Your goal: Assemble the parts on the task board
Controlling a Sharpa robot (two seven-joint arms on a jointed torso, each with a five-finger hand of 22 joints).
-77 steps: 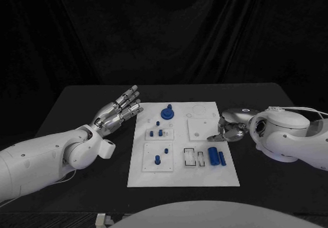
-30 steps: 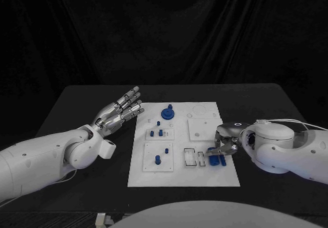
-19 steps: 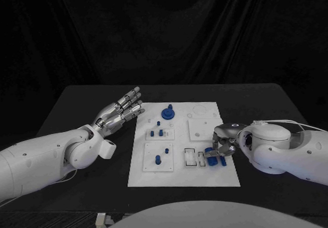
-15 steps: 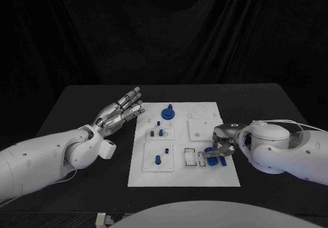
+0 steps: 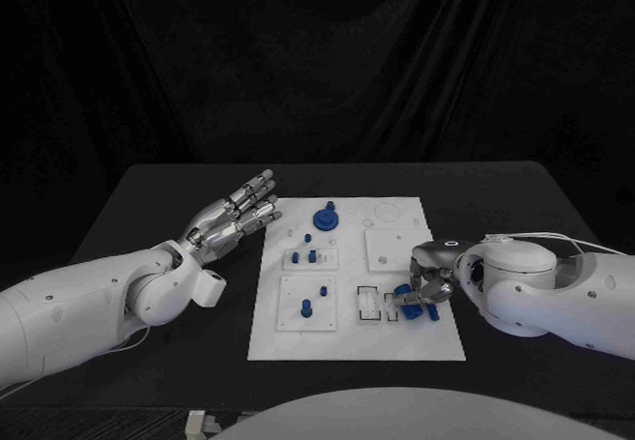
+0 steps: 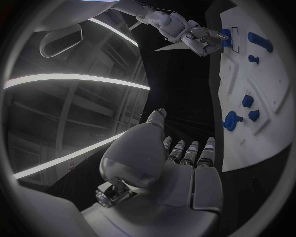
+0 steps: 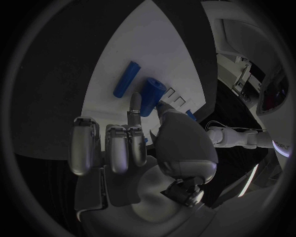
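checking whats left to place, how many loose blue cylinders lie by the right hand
2: the thicker cylinder at the fingertips of the right hand, and the thinner cylinder lying apart beside it on the task board. More may be hidden.

The task board [image 5: 353,345] lies mid-table [image 5: 149,197], left hand [image 5: 234,215] beside it, right hand [image 5: 429,274] over its near-right parts [image 5: 411,304].

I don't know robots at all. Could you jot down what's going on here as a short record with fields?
Setting: black table with a white task board
Parts: small blue pieces; a knob at the board's far end, two cylinders lying at its near right
Left hand: beside the board, fingers spread, holds nothing
Right hand: down on the board, fingertips touching the thicker cylinder; a firm hold cannot be told
Stage: assembly in progress
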